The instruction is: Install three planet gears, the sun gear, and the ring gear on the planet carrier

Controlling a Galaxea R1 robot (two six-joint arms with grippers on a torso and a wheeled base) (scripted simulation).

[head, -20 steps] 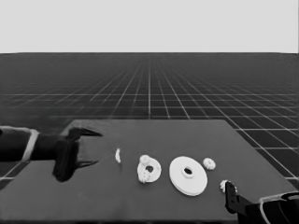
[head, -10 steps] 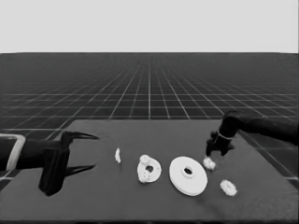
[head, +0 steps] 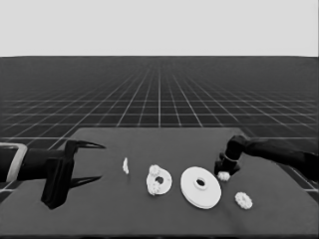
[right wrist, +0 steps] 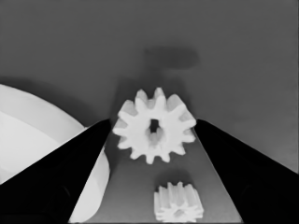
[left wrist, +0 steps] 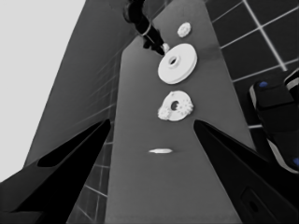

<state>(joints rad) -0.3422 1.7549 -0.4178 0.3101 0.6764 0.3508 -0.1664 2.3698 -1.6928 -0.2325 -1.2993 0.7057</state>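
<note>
In the head view two gears already sit on the smaller round part (head: 159, 181), the larger round part (head: 201, 186) lies beside it uninstalled, and a spare gear (head: 243, 200) waits on the desk (head: 99, 219). The left wrist view shows the parked left gripper (left wrist: 150, 128) spread wide over the desk's left end. In the right wrist view the right gripper (right wrist: 153, 127) straddles a gear (right wrist: 154, 131) beside the larger round part, jaws open and apparently not yet closed on it, so I judge roughly half the job remains.

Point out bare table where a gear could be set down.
Bare: the far strip behind the thin white piece and smaller round part. Crowded: around the larger round part, where the right gripper straddles a gear.
</note>
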